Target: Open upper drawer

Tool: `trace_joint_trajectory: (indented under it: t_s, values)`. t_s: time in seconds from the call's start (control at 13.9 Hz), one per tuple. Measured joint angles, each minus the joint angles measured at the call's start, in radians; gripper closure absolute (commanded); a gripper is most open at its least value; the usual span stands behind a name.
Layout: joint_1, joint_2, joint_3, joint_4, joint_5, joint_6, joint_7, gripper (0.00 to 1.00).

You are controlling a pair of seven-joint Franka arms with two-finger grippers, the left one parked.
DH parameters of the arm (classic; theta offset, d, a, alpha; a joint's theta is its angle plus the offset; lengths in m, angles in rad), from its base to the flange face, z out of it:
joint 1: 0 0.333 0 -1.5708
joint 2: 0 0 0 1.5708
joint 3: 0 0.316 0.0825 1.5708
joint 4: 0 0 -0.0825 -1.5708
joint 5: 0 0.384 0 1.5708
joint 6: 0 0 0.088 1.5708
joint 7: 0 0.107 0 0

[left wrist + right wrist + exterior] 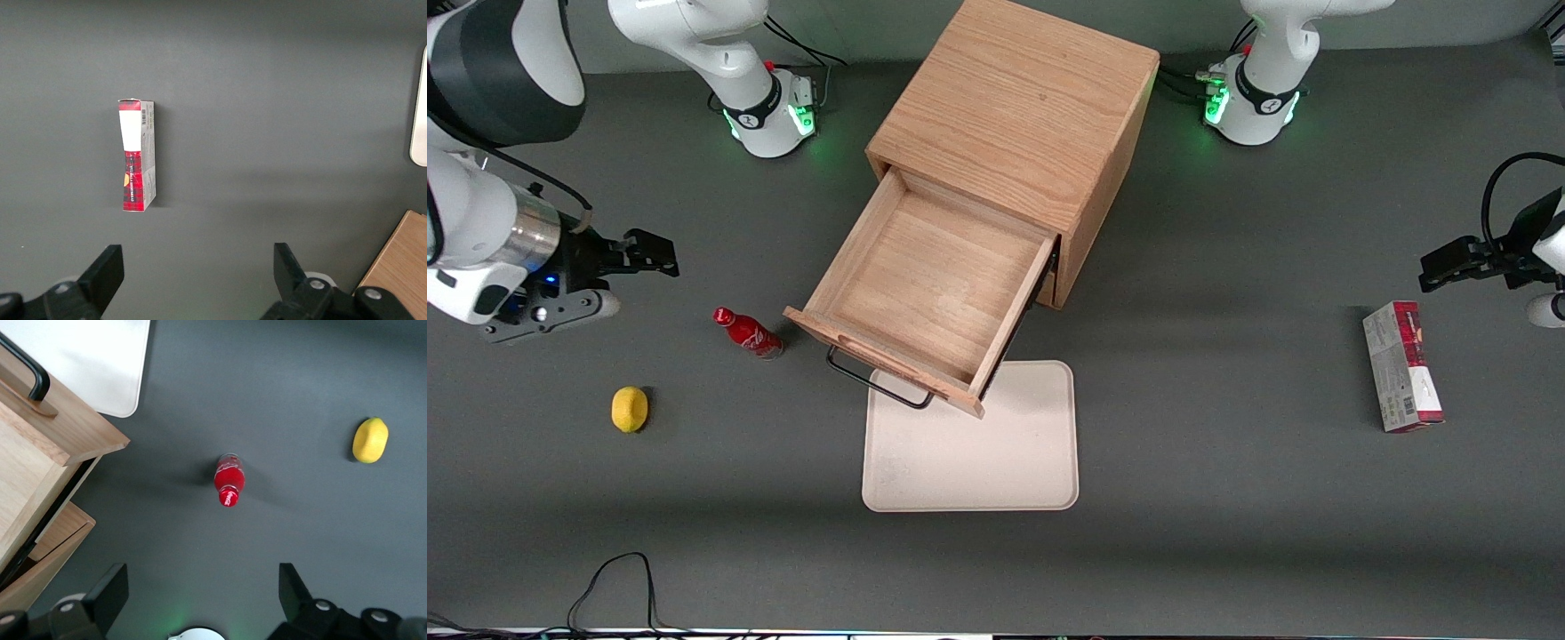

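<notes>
— Where does the upper drawer [934, 293] stand?

— Pulled well out of the cabinet [1018, 107], its bare wood inside showing and its black handle [876, 380] hanging over the white tray [996, 462]. I judge the task done.

— And the pincer [636, 267]?

— Released, fingers spread, holding nothing. It hovers above the desk [1227, 489] toward the working arm's end, well apart from the handle; the red bottle [747, 333] stands between them.

upper drawer [934, 293] juts over tray [996, 462]; gripper [636, 267] beside bottle [749, 332].
</notes>
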Motion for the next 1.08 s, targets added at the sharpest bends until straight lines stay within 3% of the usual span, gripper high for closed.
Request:
trace_joint_trajectory:
  t_s: [0.36,1.08]
  values:
    - [0.0,-0.102,-0.051,-0.064,0.008,0.027,0.001,0.01]
    - [-0.003,-0.146,-0.034,-0.131,0.008,0.085,0.011,0.0]
